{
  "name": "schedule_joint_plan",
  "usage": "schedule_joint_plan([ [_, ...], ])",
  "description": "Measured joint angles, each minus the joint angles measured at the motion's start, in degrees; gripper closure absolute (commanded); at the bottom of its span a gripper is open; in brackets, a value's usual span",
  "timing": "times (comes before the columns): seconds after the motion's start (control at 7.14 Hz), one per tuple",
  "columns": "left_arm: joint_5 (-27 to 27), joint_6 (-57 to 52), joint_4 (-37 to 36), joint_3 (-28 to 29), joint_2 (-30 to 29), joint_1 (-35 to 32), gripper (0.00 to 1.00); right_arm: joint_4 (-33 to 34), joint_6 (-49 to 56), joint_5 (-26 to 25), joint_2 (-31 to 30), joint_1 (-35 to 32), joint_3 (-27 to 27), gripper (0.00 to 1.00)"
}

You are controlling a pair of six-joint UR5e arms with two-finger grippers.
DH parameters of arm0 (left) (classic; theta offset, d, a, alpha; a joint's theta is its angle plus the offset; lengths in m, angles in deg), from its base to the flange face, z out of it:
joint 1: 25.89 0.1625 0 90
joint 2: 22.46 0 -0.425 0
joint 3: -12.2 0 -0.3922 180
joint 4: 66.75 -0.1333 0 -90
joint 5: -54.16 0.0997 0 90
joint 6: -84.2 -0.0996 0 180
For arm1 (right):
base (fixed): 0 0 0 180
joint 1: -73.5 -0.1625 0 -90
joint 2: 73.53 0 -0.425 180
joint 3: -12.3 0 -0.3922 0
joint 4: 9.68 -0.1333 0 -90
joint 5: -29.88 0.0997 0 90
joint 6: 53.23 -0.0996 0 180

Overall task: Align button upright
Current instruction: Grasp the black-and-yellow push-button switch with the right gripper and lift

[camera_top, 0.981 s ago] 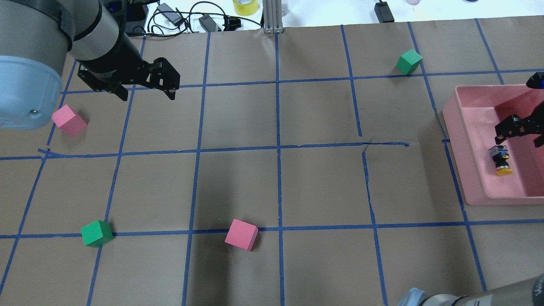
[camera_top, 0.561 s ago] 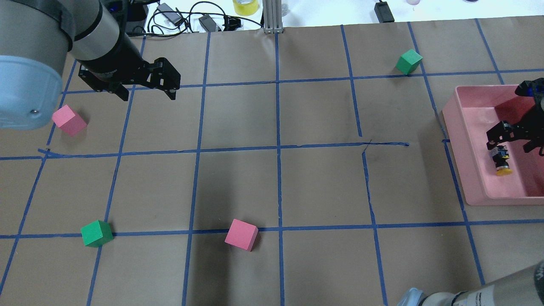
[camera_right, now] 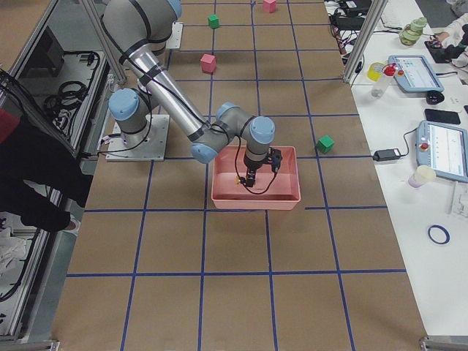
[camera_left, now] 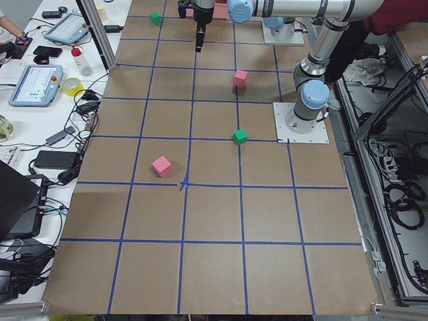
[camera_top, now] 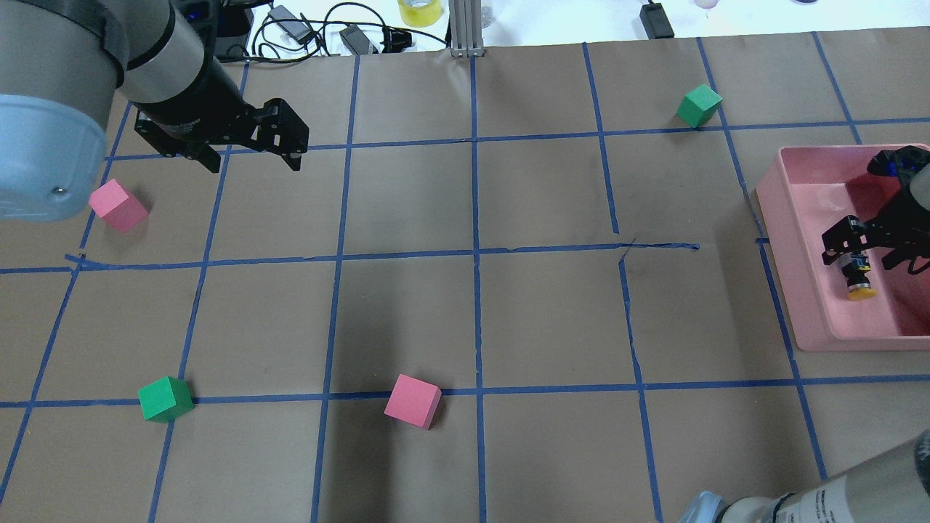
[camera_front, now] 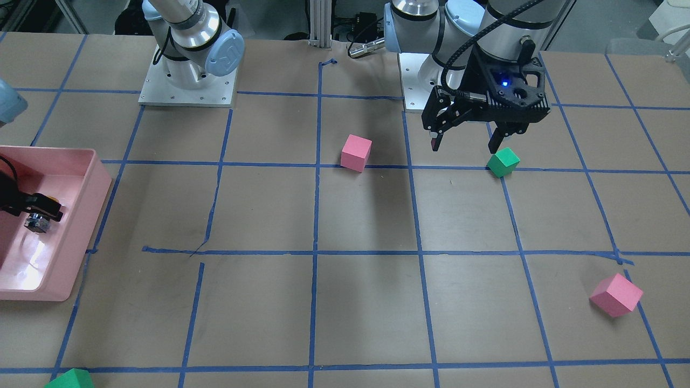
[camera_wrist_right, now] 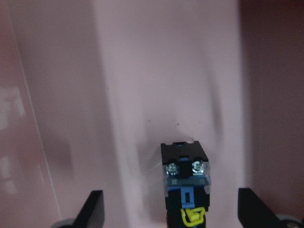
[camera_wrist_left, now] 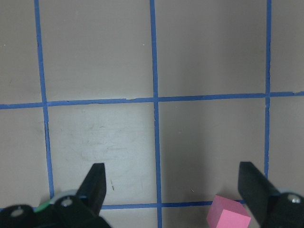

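Note:
The button (camera_top: 857, 280) lies on its side in the pink bin (camera_top: 799, 290), yellow cap (camera_top: 862, 293) toward the robot. In the right wrist view its grey-black base block (camera_wrist_right: 185, 183) shows low between the two fingers, apart from both. My right gripper (camera_top: 869, 258) is open and hangs over the button's base end; it also shows in the front view (camera_front: 32, 211) and the right view (camera_right: 252, 174). My left gripper (camera_top: 252, 164) is open and empty, held high over the table's left side, as the front view (camera_front: 464, 146) and left wrist view (camera_wrist_left: 175, 185) show.
Foam cubes lie around: pink (camera_top: 118, 205) and green (camera_top: 165, 399) on the left, pink (camera_top: 413, 401) at the front middle, green (camera_top: 700, 105) at the far right. Cables and tape rolls (camera_top: 420, 11) lie beyond the far edge.
My right gripper has moved down over the bin and now straddles the button's base end. The button and my left arm have not moved.

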Motion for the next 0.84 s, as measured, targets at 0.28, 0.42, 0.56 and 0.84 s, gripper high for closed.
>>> schedule_joint_plan([
  [0.28,0.0,0.0,0.0,0.0,0.0,0.0,0.00,0.0,0.0,-0.5,0.8,0.0,0.0,0.00],
  [0.42,0.1,0.0,0.0,0.0,0.0,0.0,0.00,0.0,0.0,-1.0,1.1,0.0,-0.2,0.00],
  [0.56,0.1,0.0,0.0,0.0,0.0,0.0,0.00,0.0,0.0,-1.3,1.4,0.0,-0.5,0.02],
  [0.84,0.1,0.0,0.0,0.0,0.0,0.0,0.00,0.1,-0.1,-1.3,1.8,0.0,-0.7,0.76],
])
